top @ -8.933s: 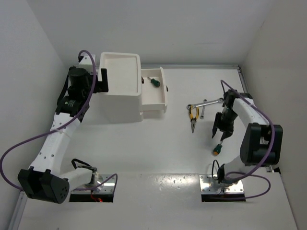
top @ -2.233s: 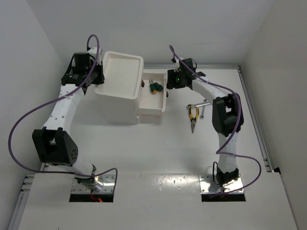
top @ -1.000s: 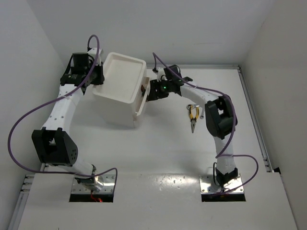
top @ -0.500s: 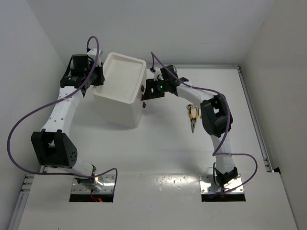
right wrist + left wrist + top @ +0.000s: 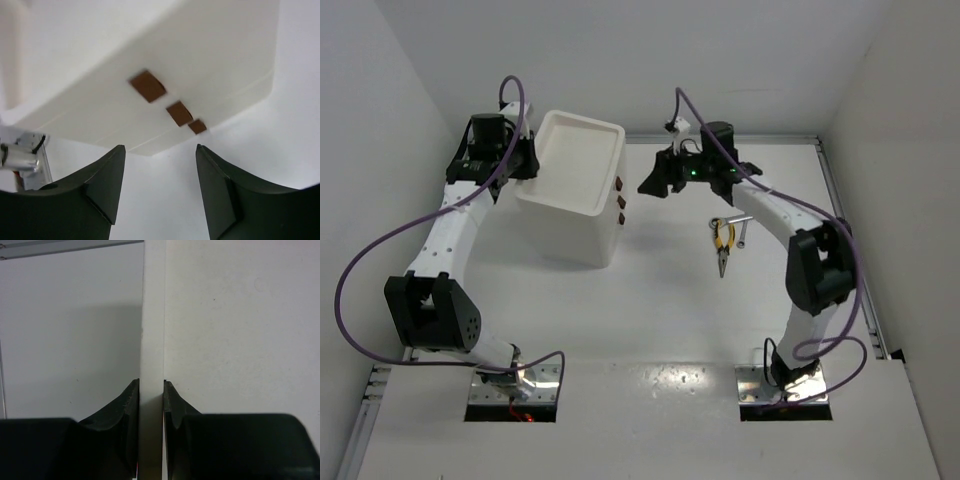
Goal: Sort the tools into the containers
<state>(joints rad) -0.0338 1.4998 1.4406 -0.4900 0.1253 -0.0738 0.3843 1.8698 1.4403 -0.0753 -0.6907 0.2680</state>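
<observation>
White tabletop [image 5: 650, 320] and bare white walls surround both arms. At far left, the left pincer [image 5: 528, 165] is clamped on the left rim of the large white bin [image 5: 578, 238], with the thin rim pinched between its fingers [image 5: 131, 400]. Three brown patches [image 5: 620, 199] mark the bin's right wall. Just right of them, apart from the bin, the right pincer [image 5: 651, 186] hangs open and holds nothing. Farther right on the tabletop lie the yellow-handled pliers [image 5: 722, 240], with a silver wrench [image 5: 741, 219] just beside them.
</observation>
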